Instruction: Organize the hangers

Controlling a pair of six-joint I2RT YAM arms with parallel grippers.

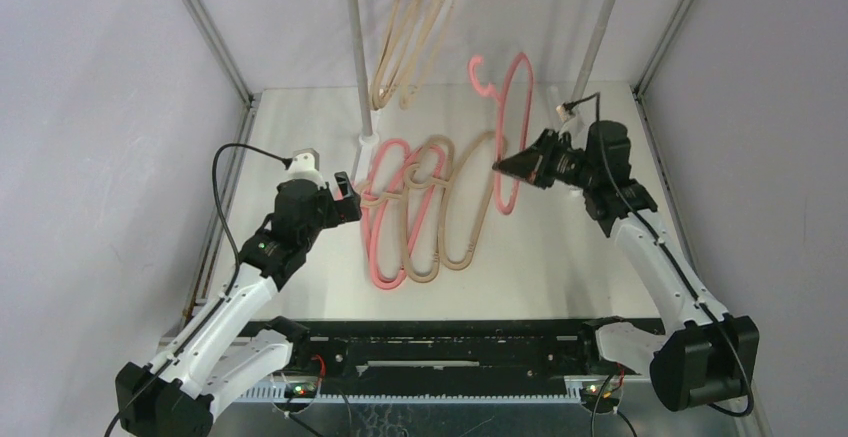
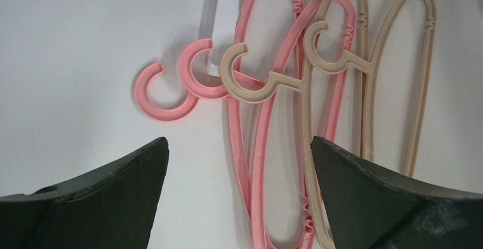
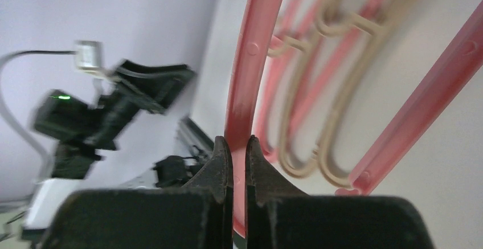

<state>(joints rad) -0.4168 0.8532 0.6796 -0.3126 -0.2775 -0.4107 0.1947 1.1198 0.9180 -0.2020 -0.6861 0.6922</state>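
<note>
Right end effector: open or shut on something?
Shut on a pink hanger. In the wrist view, the right end effector has both fingers pinched on the hanger's rim, with almost no gap.

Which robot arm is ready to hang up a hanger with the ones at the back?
Right. The right end effector is shut on a pink hanger, lifted off the table, close to the hanging beige hangers. The left end effector is open above the pile, holding nothing.

Pale lilac-grey walls (image 1: 90, 77) on three sides. White tabletop (image 1: 580, 257), evenly lit. Two grey upright poles (image 1: 356, 47) at rear. Metal corner struts (image 1: 207, 27).
</note>
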